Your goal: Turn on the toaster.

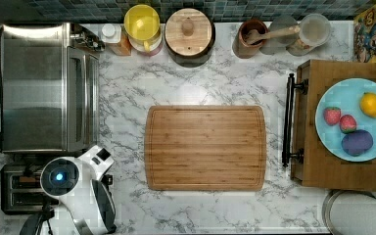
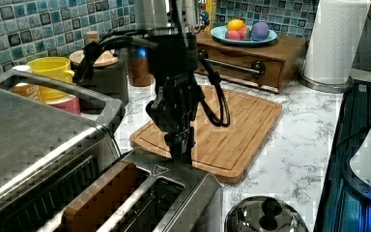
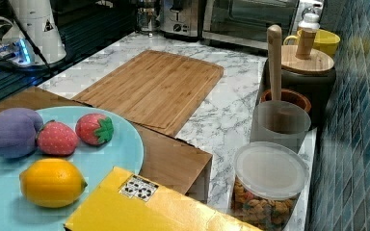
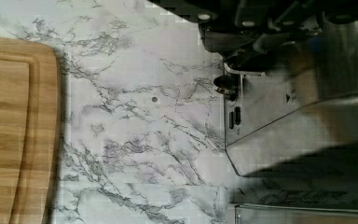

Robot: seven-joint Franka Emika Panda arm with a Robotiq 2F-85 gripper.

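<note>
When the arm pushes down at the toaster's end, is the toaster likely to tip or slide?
Probably not tip: the toaster is a low, boxy steel body sitting flat. It might skid slightly on the smooth marble counter, though the gripper pressing downward should pin it.

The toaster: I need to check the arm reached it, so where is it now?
The toaster sits at the top view's lower left, beside the toaster oven, partly under the arm; in the left view, the gripper is at its end nearest the cutting board.

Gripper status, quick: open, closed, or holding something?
Gripper: cannot be told; it is down at the end of the toaster, next to the cutting board.
</note>
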